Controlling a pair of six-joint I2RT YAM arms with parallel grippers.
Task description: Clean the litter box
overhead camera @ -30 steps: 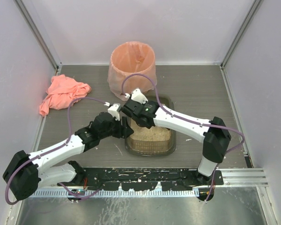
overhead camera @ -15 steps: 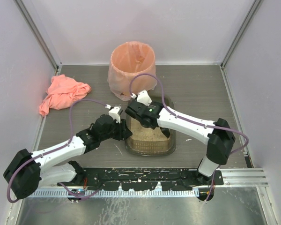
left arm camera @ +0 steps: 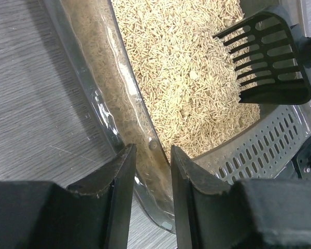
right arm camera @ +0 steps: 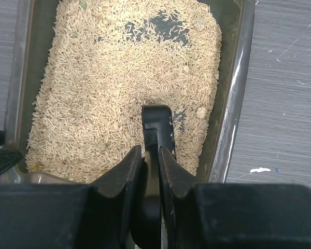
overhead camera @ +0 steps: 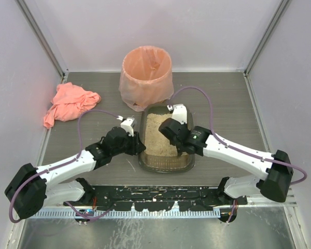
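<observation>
Our left tool pinches the litter box by its left wall, one finger inside and one outside. Our right tool, the nearer one to the granules, is pressed together on the handle of a black scoop. The granules lie just ahead and below. The box's long axis runs straight away from this tool, toward the peach-lined bin past its far end.
</observation>
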